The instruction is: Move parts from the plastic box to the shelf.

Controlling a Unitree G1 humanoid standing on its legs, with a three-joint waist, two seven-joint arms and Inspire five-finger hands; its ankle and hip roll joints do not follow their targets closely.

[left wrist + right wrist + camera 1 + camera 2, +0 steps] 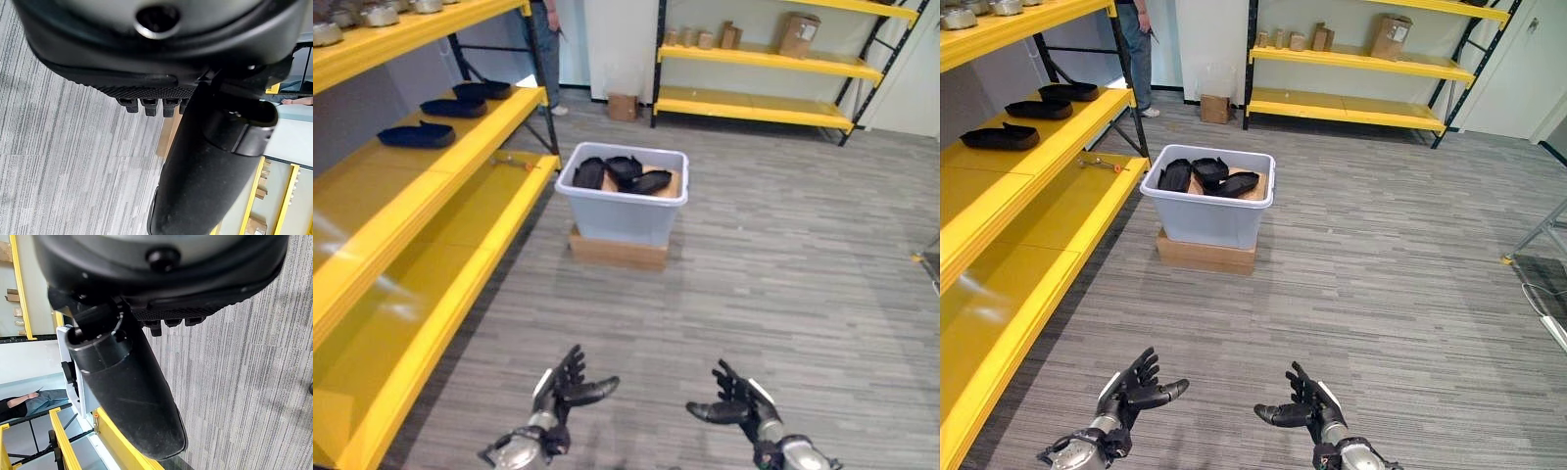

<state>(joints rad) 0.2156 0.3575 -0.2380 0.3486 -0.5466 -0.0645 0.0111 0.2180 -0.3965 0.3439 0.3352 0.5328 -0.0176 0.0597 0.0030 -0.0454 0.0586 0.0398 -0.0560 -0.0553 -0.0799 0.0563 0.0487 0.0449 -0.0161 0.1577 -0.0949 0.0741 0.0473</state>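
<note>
A pale grey plastic box (622, 208) stands on a flat cardboard box (618, 249) on the floor ahead, holding several black parts (623, 172). Black parts (417, 135) also lie on the middle level of the yellow shelf (431, 196) at my left. My left hand (565, 387) and right hand (736, 399) hover low in front of me, well short of the box, palms facing each other, fingers straight and holding nothing. In the wrist views, the left thumb (205, 166) and right thumb (129, 387) stand out straight.
A second yellow shelf (759, 69) with cardboard boxes stands against the far wall. A small cardboard box (623, 106) sits by that wall. A person (546, 49) stands at the far end of the left shelf. Grey plank floor lies between me and the box.
</note>
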